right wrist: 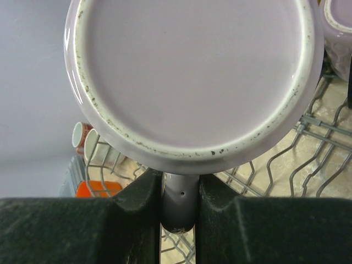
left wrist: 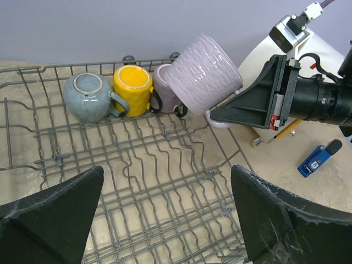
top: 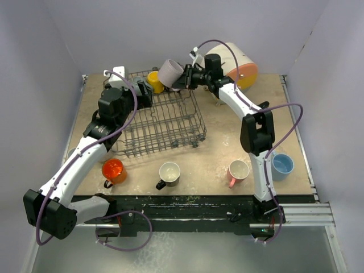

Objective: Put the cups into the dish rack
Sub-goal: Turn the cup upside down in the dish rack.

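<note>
The grey wire dish rack (top: 170, 120) sits at the back left of the table. My right gripper (top: 183, 78) is shut on the handle (right wrist: 179, 206) of a ribbed mauve cup (top: 170, 71), which hangs tilted over the rack's far right corner. In the left wrist view this cup (left wrist: 203, 71) is just above a row of three cups lying in the rack: grey-blue (left wrist: 88, 98), yellow (left wrist: 133, 88) and mauve (left wrist: 164, 88). My left gripper (left wrist: 168, 170) hovers open over the rack's floor with nothing in it. Orange (top: 113, 169), white (top: 169, 172), pink (top: 238, 170) and light blue (top: 282, 165) cups stand near the front edge.
A big white cylinder with an orange front (top: 236, 62) lies behind the right arm at the back of the table. A small blue object (left wrist: 319, 158) lies on the table right of the rack. The white block (top: 118, 74) at the rack's far left corner is the camera mount on my left wrist.
</note>
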Motion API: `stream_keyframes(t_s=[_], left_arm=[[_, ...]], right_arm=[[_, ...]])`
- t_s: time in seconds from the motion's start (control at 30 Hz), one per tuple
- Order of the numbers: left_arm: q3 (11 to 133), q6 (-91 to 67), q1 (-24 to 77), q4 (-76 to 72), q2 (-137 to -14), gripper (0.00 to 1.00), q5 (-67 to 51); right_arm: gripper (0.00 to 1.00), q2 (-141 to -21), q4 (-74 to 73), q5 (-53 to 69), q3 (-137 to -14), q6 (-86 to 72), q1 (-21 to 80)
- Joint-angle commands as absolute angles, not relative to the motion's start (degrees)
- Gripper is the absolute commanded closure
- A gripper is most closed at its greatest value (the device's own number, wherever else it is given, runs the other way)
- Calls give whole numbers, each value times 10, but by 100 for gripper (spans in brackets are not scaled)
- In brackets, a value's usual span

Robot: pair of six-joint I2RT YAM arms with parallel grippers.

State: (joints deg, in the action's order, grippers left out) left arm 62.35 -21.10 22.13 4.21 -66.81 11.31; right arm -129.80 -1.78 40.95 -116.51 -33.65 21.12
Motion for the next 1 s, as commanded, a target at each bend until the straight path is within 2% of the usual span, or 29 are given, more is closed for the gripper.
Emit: stream_keyframes(t_s=[0.0,0.37,0.97], left_arm=[[616,-226,218,21,-658,1,127],[600,-229,218,14,-648,1,136],[587,-231,217,11,-645,1,151]], right_arm=[[100,-1284,24,385,-1229,-280,221],[100,-1313,-14,317,-1272,-179,244],[100,-1349,-29,299,-1280,-54,260]])
